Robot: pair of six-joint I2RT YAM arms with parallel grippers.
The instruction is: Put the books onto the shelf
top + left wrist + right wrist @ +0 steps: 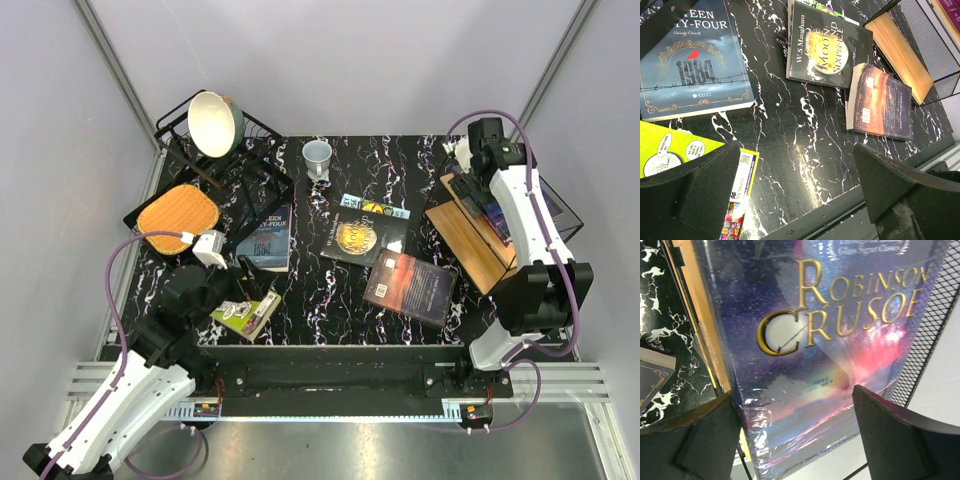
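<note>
Right hand [792,405], wide open and empty, hovers over the Robinson Crusoe book [830,340] on the shelf [470,245]; a brush could drag it off. Left hand [797,150] likewise gapes empty.

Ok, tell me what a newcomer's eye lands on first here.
The glossy Robinson Crusoe book fills the right wrist view, lying on the shelf at the table's right edge. On the black marbled table paperbacks lie scattered, the gold-disc book in the middle. A white bowl stands tilted in the far-left rack.
</note>
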